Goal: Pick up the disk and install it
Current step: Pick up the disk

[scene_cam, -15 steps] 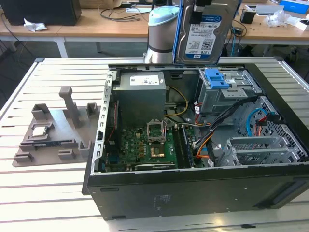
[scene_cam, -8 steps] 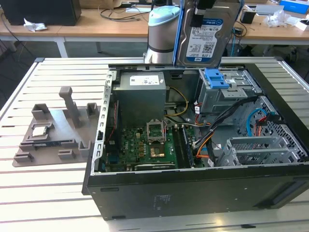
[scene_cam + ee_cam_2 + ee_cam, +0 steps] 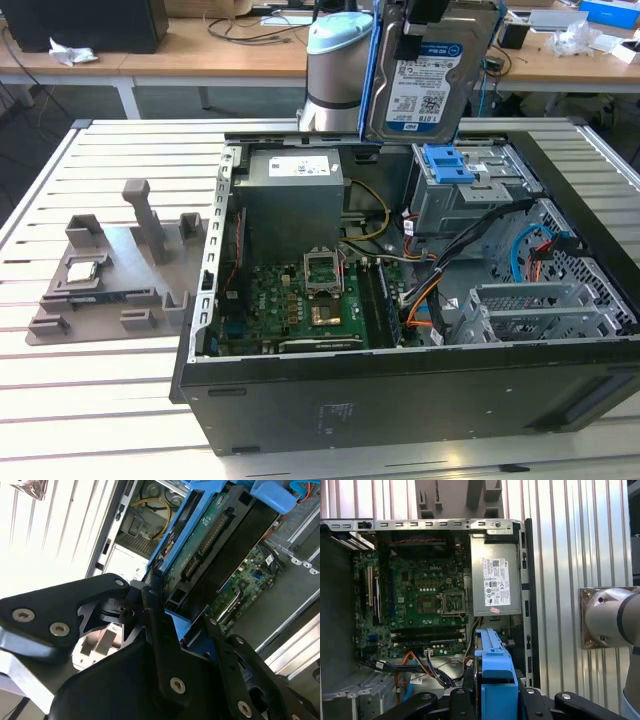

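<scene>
There it is, fingers (image 3: 156,630) clenched on the disk (image 3: 432,85), which hangs upright above the open computer case (image 3: 400,400) on the slatted bench (image 3: 90,400)

An open computer case (image 3: 400,400) lies on the slatted counter (image 3: 90,400), exposing a green motherboard (image 3: 300,300), grey power supply (image 3: 292,190) and blue drive bracket (image 3: 447,163). A grey moulded fixture (image 3: 120,270) sits beside it, near the counter's edge at the exterior view's left.
</scene>
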You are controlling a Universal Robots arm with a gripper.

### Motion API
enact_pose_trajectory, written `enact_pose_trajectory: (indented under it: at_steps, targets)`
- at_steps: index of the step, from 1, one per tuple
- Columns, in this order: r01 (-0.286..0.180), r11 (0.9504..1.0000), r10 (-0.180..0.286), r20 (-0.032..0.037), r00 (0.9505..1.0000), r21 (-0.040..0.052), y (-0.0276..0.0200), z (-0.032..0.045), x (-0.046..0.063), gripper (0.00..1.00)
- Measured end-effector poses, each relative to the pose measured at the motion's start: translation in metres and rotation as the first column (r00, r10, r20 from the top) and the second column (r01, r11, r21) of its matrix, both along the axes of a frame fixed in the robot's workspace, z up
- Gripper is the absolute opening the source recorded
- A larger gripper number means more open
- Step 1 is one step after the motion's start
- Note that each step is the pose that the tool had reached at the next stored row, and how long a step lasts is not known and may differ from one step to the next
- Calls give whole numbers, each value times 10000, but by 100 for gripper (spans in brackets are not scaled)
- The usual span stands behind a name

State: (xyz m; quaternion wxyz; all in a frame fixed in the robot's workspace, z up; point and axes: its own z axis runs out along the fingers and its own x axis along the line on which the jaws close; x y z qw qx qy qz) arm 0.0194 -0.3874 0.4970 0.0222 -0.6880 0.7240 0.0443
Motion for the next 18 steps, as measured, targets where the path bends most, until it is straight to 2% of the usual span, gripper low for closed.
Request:
enact_pose_trajectory:
  at_steps: [8, 18]
  targets:
    - [1, 10000, -1, 0, 10000, -2, -83, -26, 0, 36]
    - [1, 10000, -1, 0, 10000, -2, -148, -50, 0, 36]
